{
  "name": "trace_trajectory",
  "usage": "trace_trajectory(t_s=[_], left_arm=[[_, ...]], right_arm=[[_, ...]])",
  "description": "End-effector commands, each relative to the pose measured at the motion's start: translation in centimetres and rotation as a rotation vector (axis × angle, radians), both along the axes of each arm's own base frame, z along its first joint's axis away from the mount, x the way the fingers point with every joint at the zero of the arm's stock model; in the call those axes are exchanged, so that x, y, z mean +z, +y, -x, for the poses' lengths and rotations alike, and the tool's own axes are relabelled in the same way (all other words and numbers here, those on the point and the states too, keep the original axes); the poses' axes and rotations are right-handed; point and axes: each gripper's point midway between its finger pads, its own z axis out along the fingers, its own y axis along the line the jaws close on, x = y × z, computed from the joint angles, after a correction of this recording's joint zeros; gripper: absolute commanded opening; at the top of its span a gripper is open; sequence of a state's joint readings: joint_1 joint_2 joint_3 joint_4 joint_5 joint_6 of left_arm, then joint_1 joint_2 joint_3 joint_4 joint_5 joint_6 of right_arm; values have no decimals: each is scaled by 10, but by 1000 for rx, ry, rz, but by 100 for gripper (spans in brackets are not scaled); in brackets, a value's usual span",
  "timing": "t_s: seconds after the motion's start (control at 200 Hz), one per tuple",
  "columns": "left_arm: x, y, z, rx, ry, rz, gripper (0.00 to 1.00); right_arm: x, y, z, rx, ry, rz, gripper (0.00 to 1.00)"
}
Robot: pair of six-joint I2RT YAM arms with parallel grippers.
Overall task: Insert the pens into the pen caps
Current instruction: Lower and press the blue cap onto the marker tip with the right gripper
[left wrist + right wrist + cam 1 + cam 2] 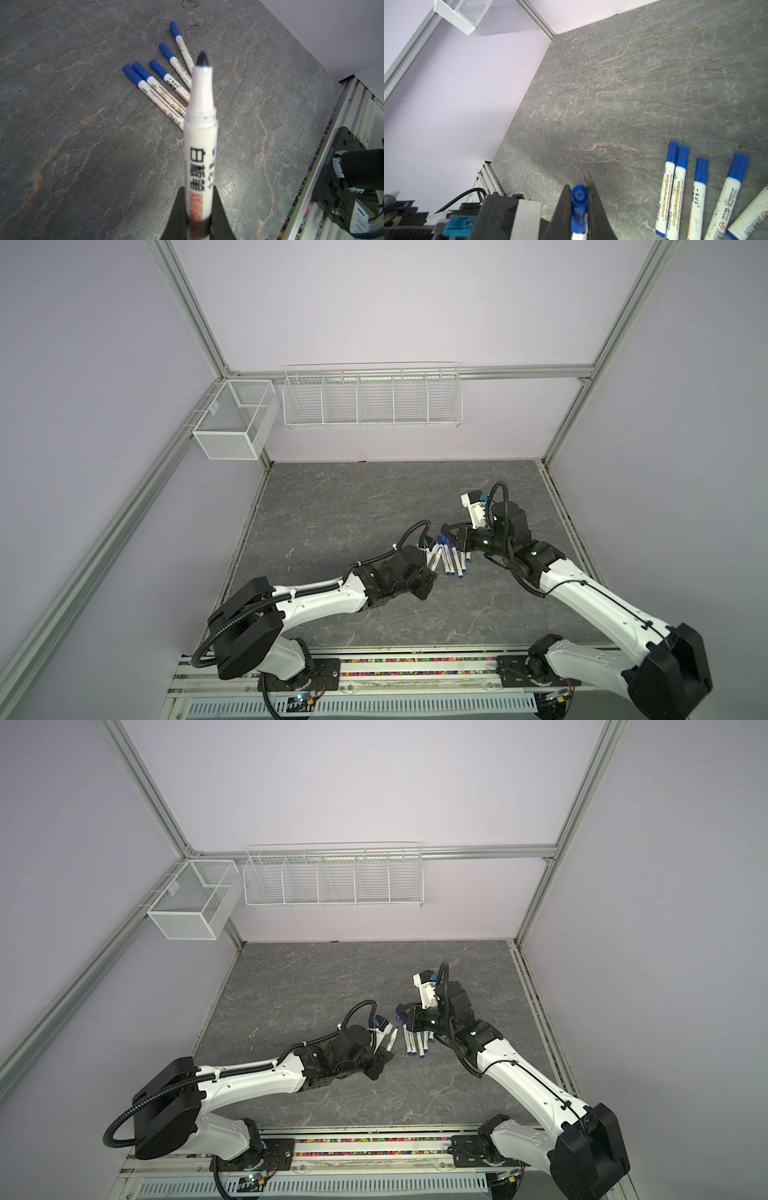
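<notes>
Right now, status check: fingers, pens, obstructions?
Left fingers shut on uncapped pen. Right fingers shut on blue cap. Five capped pens on table, close by; no other obstacle seen.

Pens (449, 560) side by side on table (332, 510), left end effector (428, 578) at left, right end effector (448, 529) behind

Both top views: high up behind the arm bases, tilted down toward the back wall, far, whole grey marbled stone-look surface (332, 497) in frame. Left wrist view: close behind the left fingers (176, 218), looking along them at the surface. Right wrist view: close behind the right fingers (563, 207), low, facing the left back corner. All four share the row of blue-capped white marker pens (173, 83).
</notes>
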State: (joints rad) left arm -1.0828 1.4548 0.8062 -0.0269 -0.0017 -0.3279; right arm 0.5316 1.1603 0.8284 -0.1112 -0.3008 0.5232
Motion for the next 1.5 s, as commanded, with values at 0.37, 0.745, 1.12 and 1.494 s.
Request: trace_trajectory(t_s=[0.37, 0.745, 1.12, 1.494], left_arm=[[15, -4, -3, -4, -27, 38, 0], [15, -5, -4, -1, -28, 36, 0], [44, 4, -21, 100, -81, 135, 0], [76, 1, -28, 54, -138, 232, 0]], right_arm=[[-21, -1, 10, 32, 54, 32, 6], [-27, 10, 15, 73, 76, 23, 6], [-25, 6, 38, 142, 109, 32, 7], [-24, 16, 70, 342, 194, 11, 6]])
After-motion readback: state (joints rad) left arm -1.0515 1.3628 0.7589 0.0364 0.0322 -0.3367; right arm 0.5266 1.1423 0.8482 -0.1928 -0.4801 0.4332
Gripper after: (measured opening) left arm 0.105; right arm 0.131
